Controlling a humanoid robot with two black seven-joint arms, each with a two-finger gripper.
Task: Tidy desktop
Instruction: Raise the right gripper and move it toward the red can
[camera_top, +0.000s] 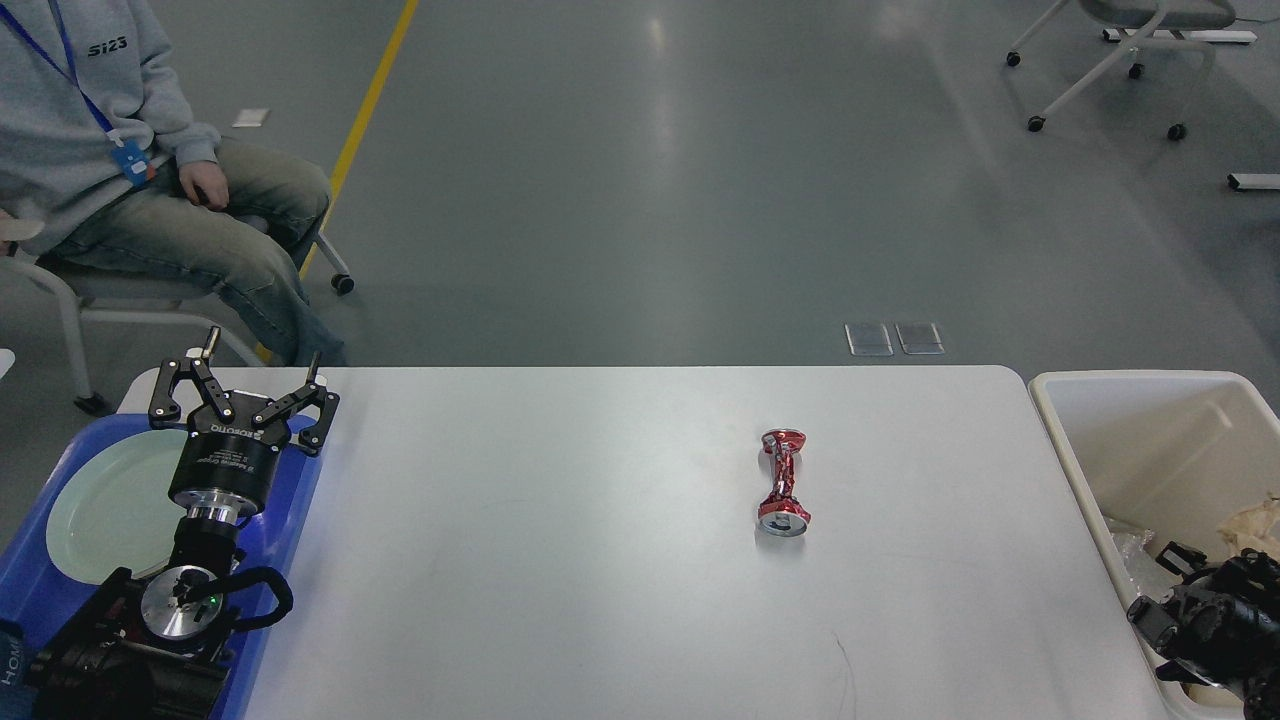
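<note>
Across your view the white surface (600, 560), a crushed red can (783, 482) lying right of centre, your left claw (243, 392) spread wide and empty above the blue tray (290, 520), your right claw (1175, 590) over the bin (1070, 440), grip unclear.

A single head view looks forward and down from above the near edge of the desktop (600, 560), facing across it toward the grey floor (650, 200) beyond. The desktop fills the lower half, seen fairly close; its far edge crosses mid-frame. No second view shares the scene.
</note>
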